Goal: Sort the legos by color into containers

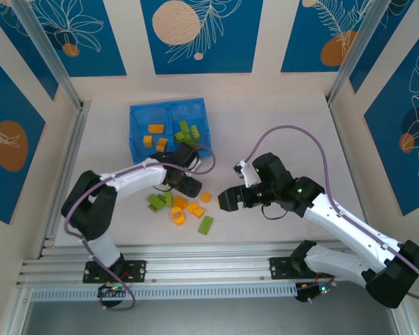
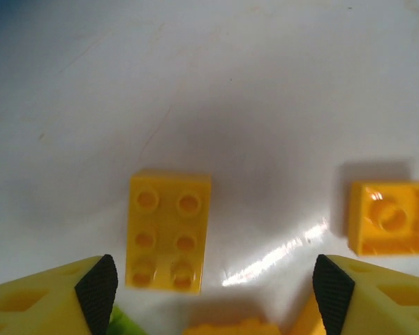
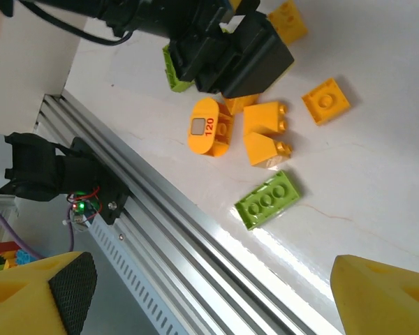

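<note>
Orange-yellow and lime-green legos (image 1: 179, 204) are partly sorted. In the blue tray (image 1: 134, 132), three orange bricks (image 1: 156, 128) lie in the left compartment (image 1: 143, 117). A few green bricks (image 1: 185, 130) lie in the right compartment (image 1: 197, 112), on the other side of the central divider.

The rest form a loose pile (image 1: 188, 209) on the white table (image 1: 279, 132), just off the tray's near edge. Green pieces sit toward the pile's left. Orange pieces are in the middle, a long green brick (image 1: 206, 225) lies farthest from the tray, and one small orange piece (image 1: 206, 197) sits to the right.

The left gripper (image 1: 192, 187) hangs low over the end of the pile nearest the tray. In its wrist view the left gripper (image 2: 215, 293) has its fingers spread wide and holds nothing. A six-stud orange brick (image 2: 169, 230) lies flat on the table between them, touching neither pad. A square orange brick (image 2: 390, 218) lies off to one side.

The right gripper (image 1: 223, 199) hovers beside the pile, on the right and farther from the tray. Seen from its own wrist, the right gripper (image 3: 216, 293) is also spread wide and empty. Below it are the long green brick (image 3: 267, 201), a rounded orange piece (image 3: 208, 127) marked "120", and an aluminium rail (image 3: 181, 230) along the table's near edge.
</note>
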Robot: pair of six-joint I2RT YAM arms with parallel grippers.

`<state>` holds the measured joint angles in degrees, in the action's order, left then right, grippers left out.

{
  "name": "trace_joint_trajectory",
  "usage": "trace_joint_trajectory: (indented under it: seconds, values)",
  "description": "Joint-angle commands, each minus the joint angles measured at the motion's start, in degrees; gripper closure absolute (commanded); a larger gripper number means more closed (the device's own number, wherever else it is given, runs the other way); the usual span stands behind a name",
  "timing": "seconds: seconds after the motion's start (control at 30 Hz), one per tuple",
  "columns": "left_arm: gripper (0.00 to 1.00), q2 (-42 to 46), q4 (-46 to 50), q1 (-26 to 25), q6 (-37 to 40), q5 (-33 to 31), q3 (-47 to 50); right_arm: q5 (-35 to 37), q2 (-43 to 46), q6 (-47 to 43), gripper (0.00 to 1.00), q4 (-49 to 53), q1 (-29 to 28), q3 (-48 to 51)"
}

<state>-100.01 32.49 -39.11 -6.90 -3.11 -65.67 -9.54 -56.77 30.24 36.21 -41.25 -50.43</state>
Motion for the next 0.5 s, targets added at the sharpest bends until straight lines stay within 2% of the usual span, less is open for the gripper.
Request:
trace_joint_trajectory:
  seconds: [0.0,0.17,0.3,0.47]
  values:
    - [0.29,-4.5,0.7,0.6,2.6,-0.8,-2.7,1.3,1.9,1.1,0.11,1.7,-0.3,0.2]
    - [0.41,-7.0,-1.3,0.9,1.3,-1.7,-2.0,0.8,2.2,0.9,0.11,2.0,-0.4,-0.4]
    - [0.56,-7.1,-3.0,0.9,0.5,-1.3,-0.3,0.5,2.1,1.0,0.11,2.4,-0.4,-0.8]
    - [0.67,-6.4,-3.4,0.9,0.4,-1.6,0.6,0.2,2.2,1.5,0.11,2.4,-0.5,-1.5]
